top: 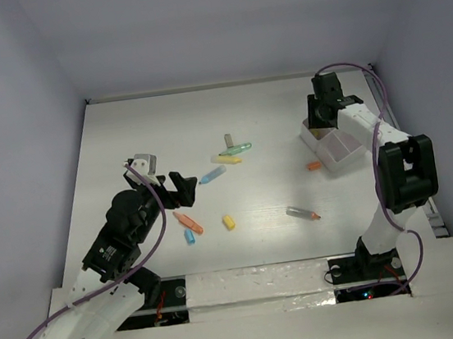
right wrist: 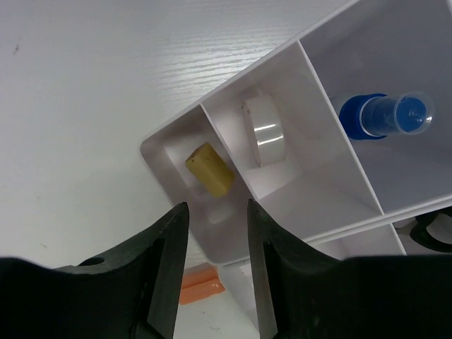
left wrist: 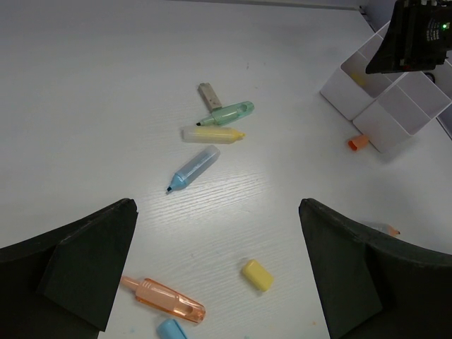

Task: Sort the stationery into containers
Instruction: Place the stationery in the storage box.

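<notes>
The white divided tray (top: 342,154) stands at the right of the table. My right gripper (top: 327,112) hangs over its far-left corner, open, nothing between its fingers (right wrist: 166,268). Below the right gripper (right wrist: 217,233) a yellow cap (right wrist: 210,170) lies in the corner compartment of the tray (right wrist: 318,191). A tape ring (right wrist: 263,131) and a blue-capped bottle (right wrist: 385,116) occupy other compartments. My left gripper (top: 175,188) (left wrist: 219,268) is wide open above the table, over a yellow cap (left wrist: 257,275), an orange highlighter (left wrist: 164,300) and a blue cap (left wrist: 171,330).
Blue (left wrist: 193,168), yellow (left wrist: 212,134) and green (left wrist: 227,113) highlighters and a grey piece (left wrist: 208,93) lie mid-table. An orange cap (top: 314,165) (right wrist: 201,284) rests on the table beside the tray. A grey marker (top: 302,212) lies nearer the arm bases.
</notes>
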Robot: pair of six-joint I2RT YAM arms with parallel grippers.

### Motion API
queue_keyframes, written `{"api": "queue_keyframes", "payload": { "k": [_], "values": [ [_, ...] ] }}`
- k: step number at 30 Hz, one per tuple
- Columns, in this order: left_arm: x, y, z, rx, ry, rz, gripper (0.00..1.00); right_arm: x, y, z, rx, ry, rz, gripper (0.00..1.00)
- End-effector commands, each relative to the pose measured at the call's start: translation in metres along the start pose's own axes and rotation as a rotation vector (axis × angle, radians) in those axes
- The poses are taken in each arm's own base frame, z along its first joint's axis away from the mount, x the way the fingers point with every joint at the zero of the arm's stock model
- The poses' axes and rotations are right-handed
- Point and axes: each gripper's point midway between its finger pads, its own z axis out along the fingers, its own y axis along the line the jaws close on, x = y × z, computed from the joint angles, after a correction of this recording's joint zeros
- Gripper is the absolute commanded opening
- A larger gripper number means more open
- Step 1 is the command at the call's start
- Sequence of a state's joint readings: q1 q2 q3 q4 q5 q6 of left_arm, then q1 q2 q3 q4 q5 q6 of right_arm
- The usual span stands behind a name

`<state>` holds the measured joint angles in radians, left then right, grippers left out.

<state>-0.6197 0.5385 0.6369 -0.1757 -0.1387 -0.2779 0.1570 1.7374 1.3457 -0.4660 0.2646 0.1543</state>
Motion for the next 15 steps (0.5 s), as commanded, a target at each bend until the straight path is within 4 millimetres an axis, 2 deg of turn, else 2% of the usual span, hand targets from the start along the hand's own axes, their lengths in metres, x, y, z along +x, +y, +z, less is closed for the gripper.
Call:
{"api": "queue_keyframes", "payload": {
  "k": [1,5,6,7,11,12,13,15],
  "values": [
    [-0.02,-0.006,-0.001,0.022,-0.063,-0.008,0.99,-0.024,-0.003,-0.012,-0.002,-0.059,0.011,0.48],
    [-0.019,-0.006,-0.002,0.021,-0.062,-0.006,0.99,-0.031,0.003,-0.02,-0.042,-0.078,0.02,0.51],
    [-0.021,-0.003,-0.001,0.013,-0.066,-0.008,0.99,-0.03,0.011,-0.023,-0.09,-0.079,0.017,0.51],
    [-0.021,-0.004,-0.001,0.013,-0.067,-0.009,0.99,-0.039,0.016,-0.028,-0.127,-0.119,0.027,0.51],
    [-0.021,-0.004,0.0,0.012,-0.065,-0.008,0.99,-0.044,0.067,-0.039,-0.295,-0.156,0.015,0.52],
    [-0.021,-0.004,0.0,0.013,-0.066,-0.008,0.99,-0.041,0.089,-0.043,-0.34,-0.156,-0.003,0.52],
    [-0.021,-0.004,0.0,0.012,-0.065,-0.008,0.99,-0.049,0.103,-0.046,-0.371,-0.178,-0.011,0.52],
    [-0.02,-0.003,0.0,0.01,-0.062,-0.008,0.99,-0.043,0.13,-0.038,-0.409,-0.154,-0.026,0.53]
  ]
}}
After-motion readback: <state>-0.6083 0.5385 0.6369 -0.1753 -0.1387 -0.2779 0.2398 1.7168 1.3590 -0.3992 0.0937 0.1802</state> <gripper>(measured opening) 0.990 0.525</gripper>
